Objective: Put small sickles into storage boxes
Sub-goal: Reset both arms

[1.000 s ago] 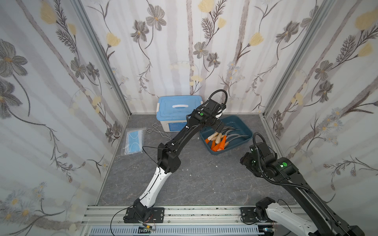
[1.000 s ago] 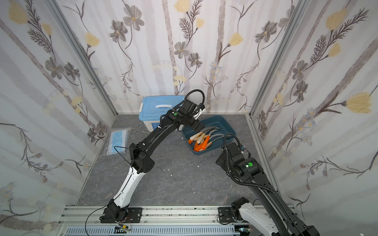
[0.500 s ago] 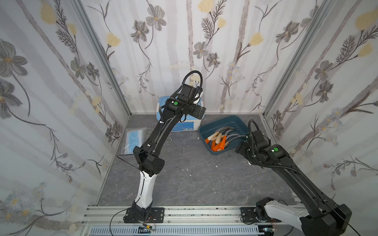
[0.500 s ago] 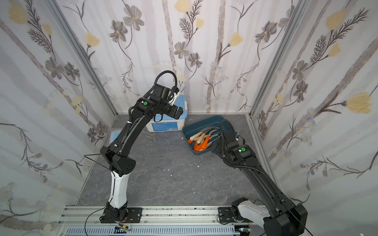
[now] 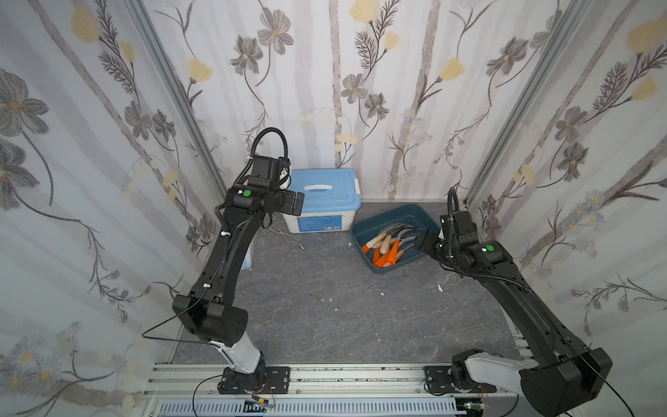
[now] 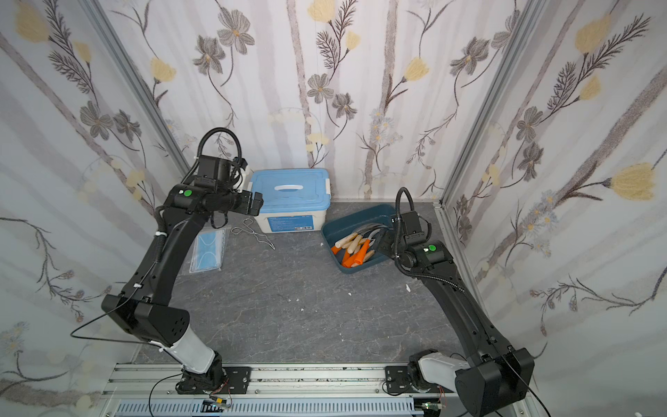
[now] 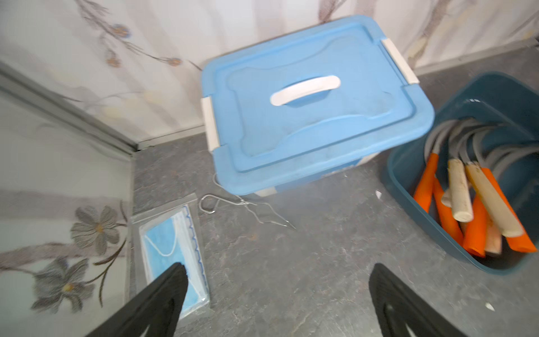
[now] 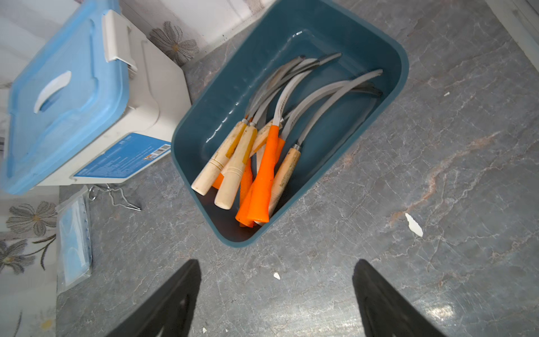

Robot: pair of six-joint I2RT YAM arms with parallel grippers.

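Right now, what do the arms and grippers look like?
The left arm and right arm are black with white base links, a green wrist dot and a ribbed cable loop. Left gripper and right gripper have black tapered fingers.

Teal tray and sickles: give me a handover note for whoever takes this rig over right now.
Left gripper: open, empty, raised near the white box with light blue lid.
Right gripper: open, empty, close to the dark teal plastic tray.
Small curved-blade sickles with orange and pale wooden handles: all visible ones lie piled in the tray.
Done: none seen on the grey floor.
Left: apparently nothing; confirm, then retract both arms.
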